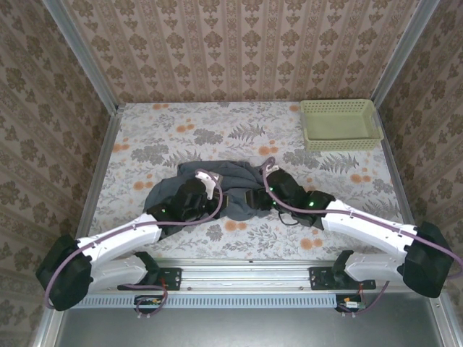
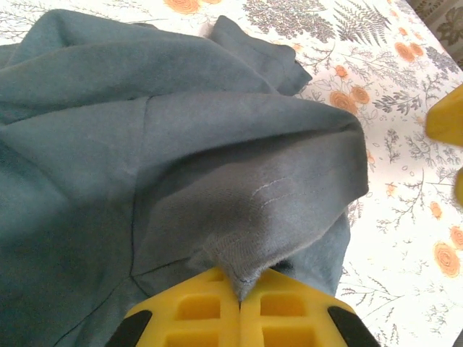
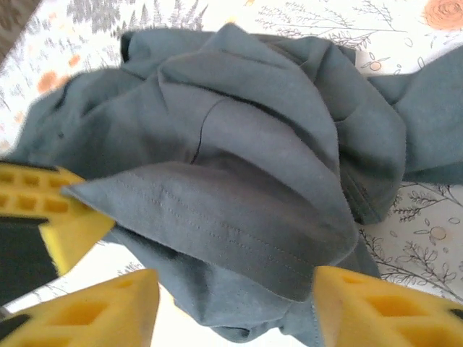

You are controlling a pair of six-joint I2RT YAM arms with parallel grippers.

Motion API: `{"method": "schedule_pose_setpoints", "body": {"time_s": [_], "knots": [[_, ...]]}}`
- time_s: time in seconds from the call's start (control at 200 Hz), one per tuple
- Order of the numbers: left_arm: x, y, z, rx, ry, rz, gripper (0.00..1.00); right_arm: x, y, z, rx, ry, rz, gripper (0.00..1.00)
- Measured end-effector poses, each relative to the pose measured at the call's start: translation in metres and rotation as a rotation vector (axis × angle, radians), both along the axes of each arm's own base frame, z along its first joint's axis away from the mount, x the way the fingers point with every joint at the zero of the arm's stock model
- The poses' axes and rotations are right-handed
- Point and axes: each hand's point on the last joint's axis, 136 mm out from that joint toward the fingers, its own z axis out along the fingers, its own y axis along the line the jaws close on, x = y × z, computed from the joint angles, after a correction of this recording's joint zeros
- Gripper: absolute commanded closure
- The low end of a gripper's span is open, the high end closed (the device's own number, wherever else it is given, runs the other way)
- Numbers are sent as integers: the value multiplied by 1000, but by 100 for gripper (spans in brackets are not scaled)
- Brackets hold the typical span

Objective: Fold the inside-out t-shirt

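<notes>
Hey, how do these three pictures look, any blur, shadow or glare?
Top external: even light, sharp, the t-shirt reads dark. Left wrist: shadow falls on the cloth above the left pincer, stitching crisp. Right wrist: the right pincer is soft near the lens; the table looks washed out.

My arm links (image 1: 119, 242) are white, joints (image 1: 65, 275) black. Purple cables (image 1: 220, 201) run along both arms. Green LEDs (image 1: 165, 210) near wrists. Fingers (image 2: 195, 311) are yellow, moulded with hollow rectangular cells.
</notes>
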Motion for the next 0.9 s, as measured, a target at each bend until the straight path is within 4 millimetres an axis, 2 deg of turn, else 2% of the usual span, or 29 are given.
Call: {"method": "schedule_pose_setpoints", "body": {"time_s": [0.135, 0.225, 0.285, 0.475, 0.7, 0.81, 0.9], "knots": [[-1, -3, 4, -15, 3, -9, 100, -4, 7, -26, -87, 19, 3, 16], [0, -5, 7, -21, 0, -12, 100, -1, 7, -40, -155, 20, -12, 13], [0, -6, 9, -27, -2, -15, 100, 5, 7, -43, -186, 10, -28, 12], [-2, -9, 13, -41, -4, -32, 100, 36, 3, -30, -232, -62, -139, 11], [-8, -11, 30, -84, -31, -56, 100, 79, -38, -13, -244, -84, -351, 17], [-9, -10, 37, -100, -46, -57, 100, 85, -52, -17, -260, -60, -387, 21], [-9, -10, 36, -98, -44, -56, 100, 81, -50, -22, -256, -46, -368, 20]]}}
